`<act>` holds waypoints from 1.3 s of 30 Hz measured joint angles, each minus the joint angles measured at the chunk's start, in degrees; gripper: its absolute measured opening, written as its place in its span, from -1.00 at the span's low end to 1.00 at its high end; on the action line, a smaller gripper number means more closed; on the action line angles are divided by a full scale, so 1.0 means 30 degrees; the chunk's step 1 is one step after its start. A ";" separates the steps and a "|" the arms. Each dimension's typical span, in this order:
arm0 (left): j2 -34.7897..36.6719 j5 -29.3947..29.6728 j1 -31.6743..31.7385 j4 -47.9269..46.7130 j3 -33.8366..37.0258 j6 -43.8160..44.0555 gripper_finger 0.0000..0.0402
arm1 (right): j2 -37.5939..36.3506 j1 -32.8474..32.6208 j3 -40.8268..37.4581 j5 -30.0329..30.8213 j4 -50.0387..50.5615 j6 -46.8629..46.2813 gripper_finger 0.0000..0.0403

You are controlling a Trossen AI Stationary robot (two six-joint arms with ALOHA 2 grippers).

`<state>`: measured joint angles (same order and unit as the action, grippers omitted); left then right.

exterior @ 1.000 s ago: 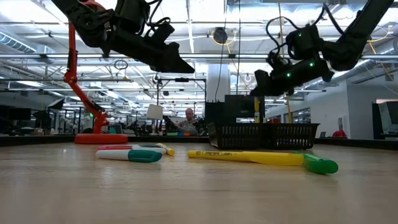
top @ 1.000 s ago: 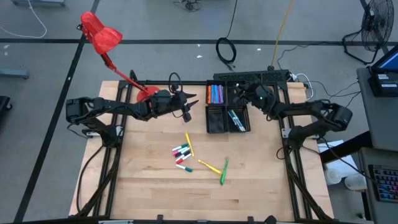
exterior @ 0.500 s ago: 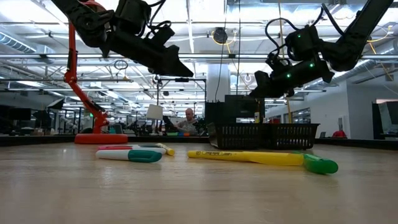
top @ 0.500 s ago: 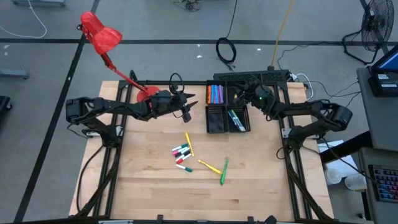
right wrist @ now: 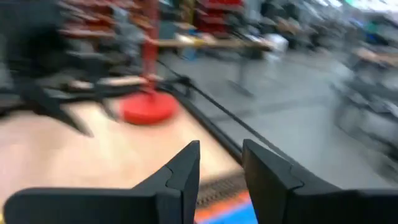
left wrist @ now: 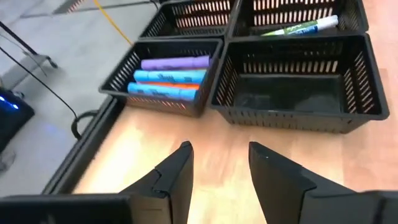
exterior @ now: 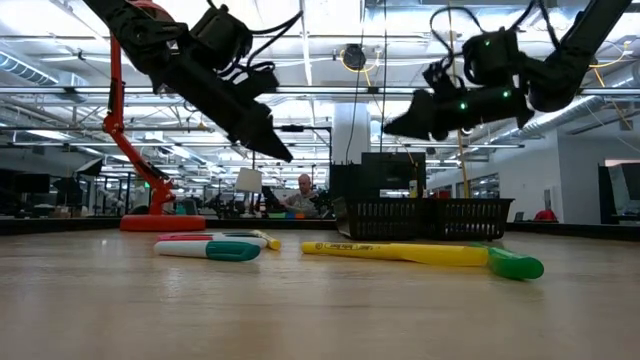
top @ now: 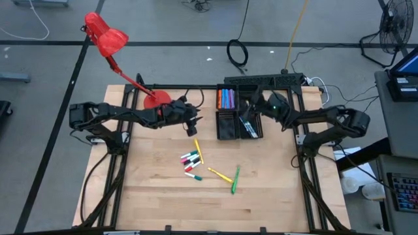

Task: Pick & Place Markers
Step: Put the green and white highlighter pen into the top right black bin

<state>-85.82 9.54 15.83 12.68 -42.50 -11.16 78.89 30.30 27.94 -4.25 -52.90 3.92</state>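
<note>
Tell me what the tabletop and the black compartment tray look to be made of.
The tabletop looks like pale wood, butcher-block style: light grain lines and a low sheen show in the low view. The black tray looks like moulded plastic with a dull finish: its thin walls are cut into even vertical slots. Coated metal can't be ruled out.

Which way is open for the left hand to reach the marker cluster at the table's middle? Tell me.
Probably straight down and toward the table's front. The left hand, open and empty, hangs above bare wood, and nothing stands between it and the marker cluster. The tray lies off to the side.
</note>
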 joint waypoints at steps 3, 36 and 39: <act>0.0000 -0.0027 -0.0213 -0.0460 0.0000 0.0989 -0.24 | 0.0000 -0.1241 0.0000 -0.0120 -0.1347 0.0141 -0.42; -0.1984 -0.1899 -0.6825 -0.9276 0.0000 0.8321 -0.12 | 0.0000 -0.2883 0.0007 -0.0021 -0.5625 0.1892 -0.40; -0.2830 -0.1813 -0.6833 -0.8954 -0.0088 0.8417 -0.12 | 0.0000 -0.2883 0.0009 -0.0024 -0.5918 0.2270 -0.40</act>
<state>-94.31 4.10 -4.67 -14.18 -42.76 14.09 78.89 21.65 27.97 -4.33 -70.66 10.73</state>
